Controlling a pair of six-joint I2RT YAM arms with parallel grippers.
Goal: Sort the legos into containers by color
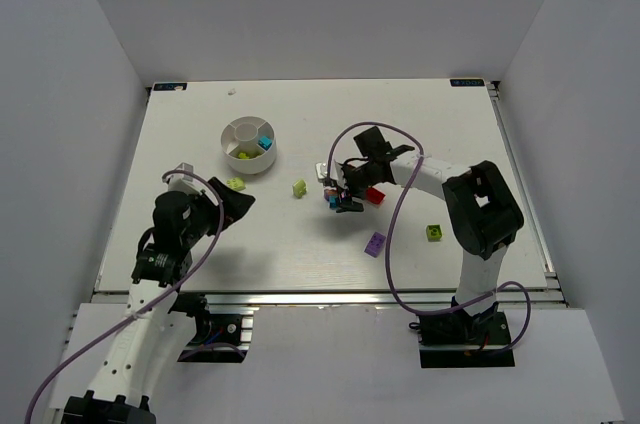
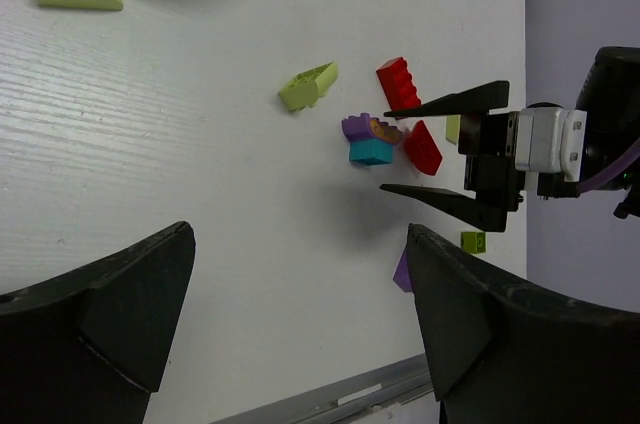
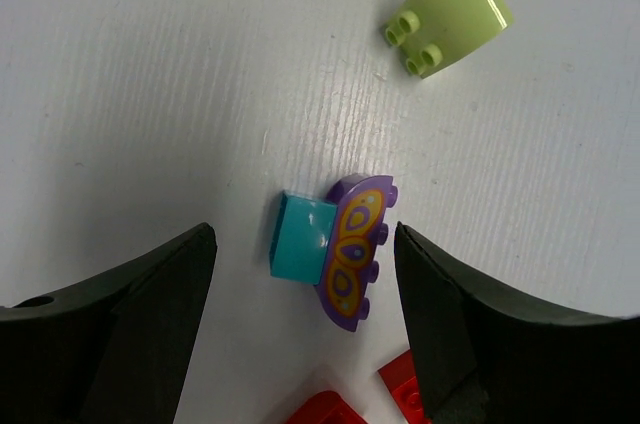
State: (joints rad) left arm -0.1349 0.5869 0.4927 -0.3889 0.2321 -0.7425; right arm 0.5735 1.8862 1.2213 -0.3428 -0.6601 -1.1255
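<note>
The white divided dish [image 1: 232, 132] stands at the back left and holds lime bricks [image 1: 243, 154] and a cyan brick [image 1: 265, 142]. My right gripper [image 1: 341, 196] is open and empty, low over a cyan brick [image 3: 298, 236] and a purple butterfly brick [image 3: 355, 249] that touch each other; both lie between its fingers [image 3: 120, 334]. Two red bricks [image 3: 322, 410] lie just beyond them. My left gripper [image 1: 236, 202] is open and empty beside a flat lime brick [image 1: 236, 184]. A lime slope brick [image 1: 299, 188] lies between the arms.
A purple brick [image 1: 375, 243] and a green brick [image 1: 434, 232] lie on the table right of centre, near the right arm. In the left wrist view the right gripper [image 2: 384, 151] shows over the brick cluster, with the table's front rail [image 2: 340, 399] below.
</note>
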